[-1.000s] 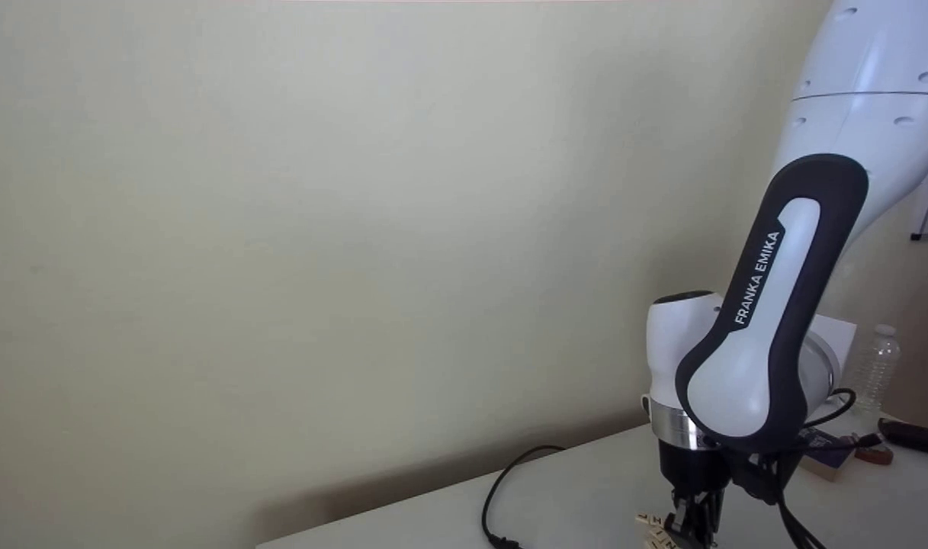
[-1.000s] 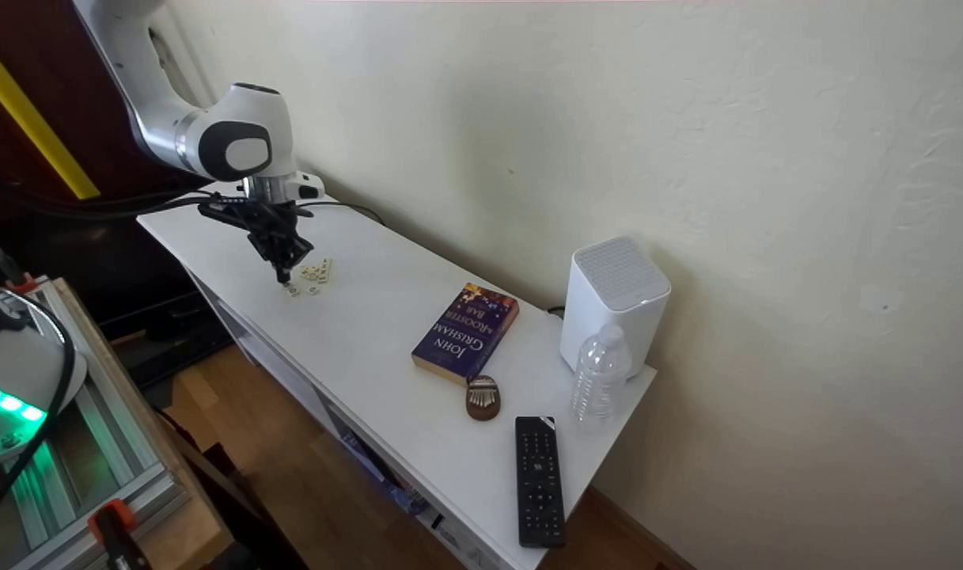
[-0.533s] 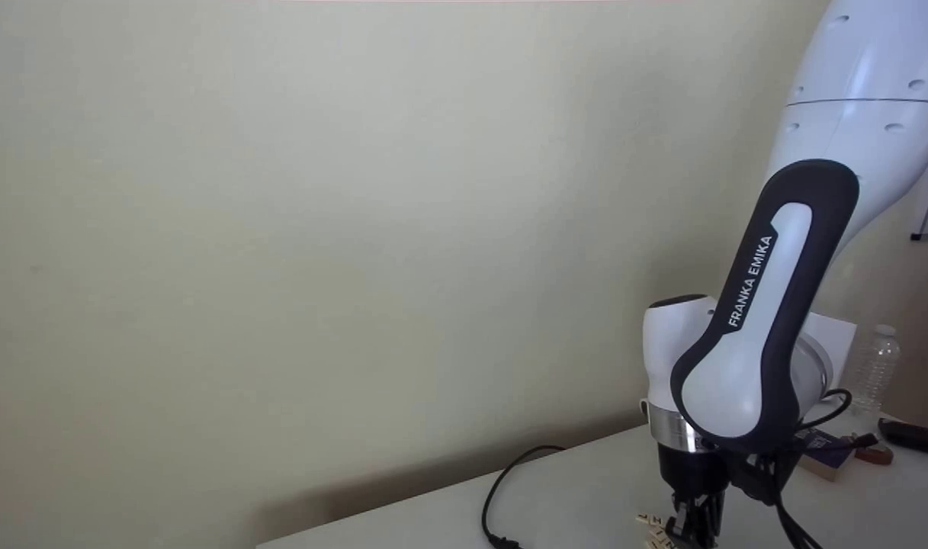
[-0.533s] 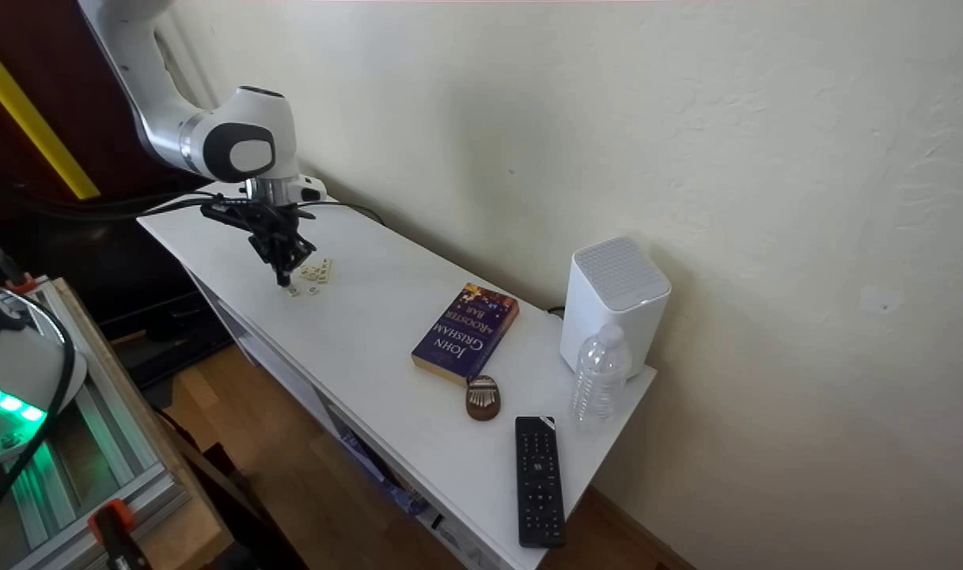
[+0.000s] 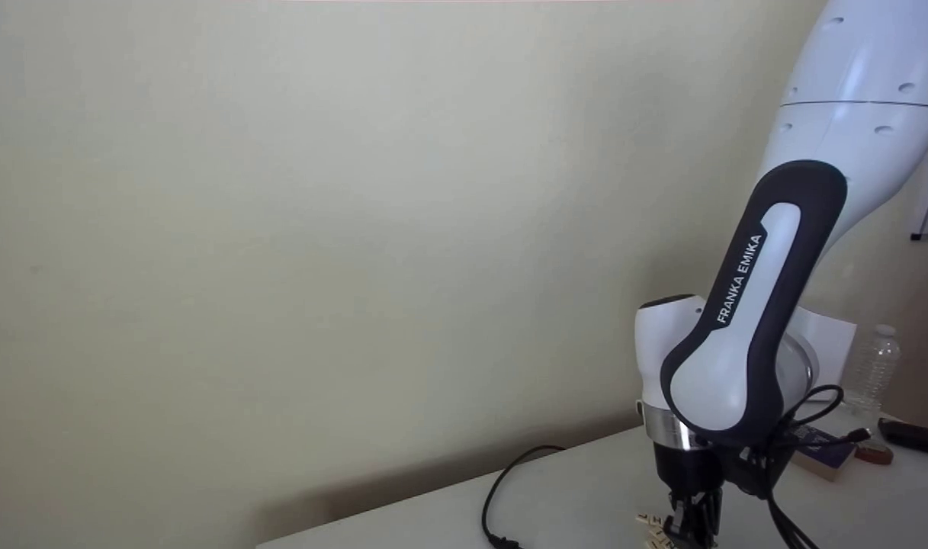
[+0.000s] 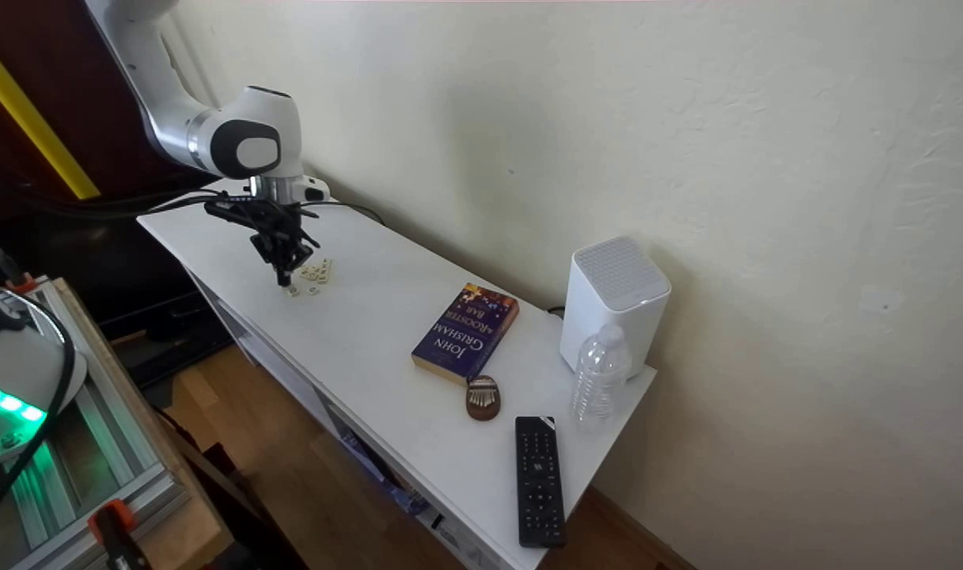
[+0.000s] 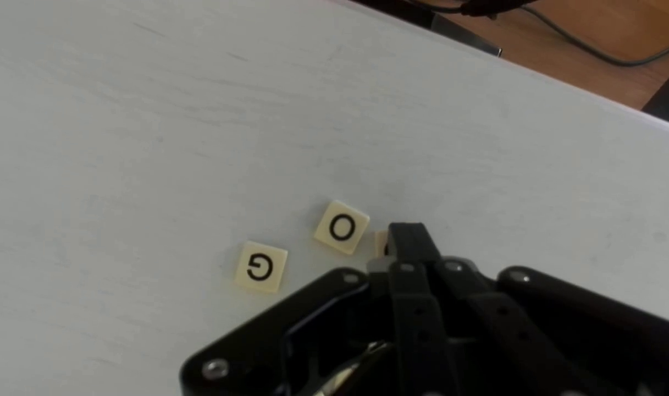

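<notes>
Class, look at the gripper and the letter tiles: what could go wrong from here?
The shut gripper might nudge the O tile, which shows close beside it in the wrist view. The neighbouring tile is mostly hidden by the gripper there, so it could be pushed unnoticed.

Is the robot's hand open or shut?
Shut. In the wrist view, the hand has its black fingers right up against each other.

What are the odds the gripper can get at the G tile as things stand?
Probably yes, after a sideways move: in the wrist view the G tile lies flat, apart from the O tile, with nothing covering it. The gripper is shut, though, so grasping would likely need it opened first.
</notes>
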You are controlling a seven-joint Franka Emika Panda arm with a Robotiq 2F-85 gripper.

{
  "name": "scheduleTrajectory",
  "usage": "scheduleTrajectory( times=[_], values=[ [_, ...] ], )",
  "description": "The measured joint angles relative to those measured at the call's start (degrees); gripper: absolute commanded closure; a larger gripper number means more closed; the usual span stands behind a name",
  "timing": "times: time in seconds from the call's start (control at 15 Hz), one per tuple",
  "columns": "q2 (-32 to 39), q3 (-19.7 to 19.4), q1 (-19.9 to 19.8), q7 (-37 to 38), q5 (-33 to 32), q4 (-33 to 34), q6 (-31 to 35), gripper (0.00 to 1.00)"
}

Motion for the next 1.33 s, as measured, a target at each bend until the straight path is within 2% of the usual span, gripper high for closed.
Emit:
scheduleTrajectory(
  times=[0.33, 0.87, 1.33],
  values=[
    [0.2, 0.9, -1.7, 1.7, 2.6, 0.2, 0.0, 1.0],
    [1.1, 6.5, -10.7, 3.0, 15.1, 0.2, 0.1, 1.0],
    [1.3, 7.2, -12.0, 8.3, 22.8, 0.2, 0.2, 1.0]
  ],
)
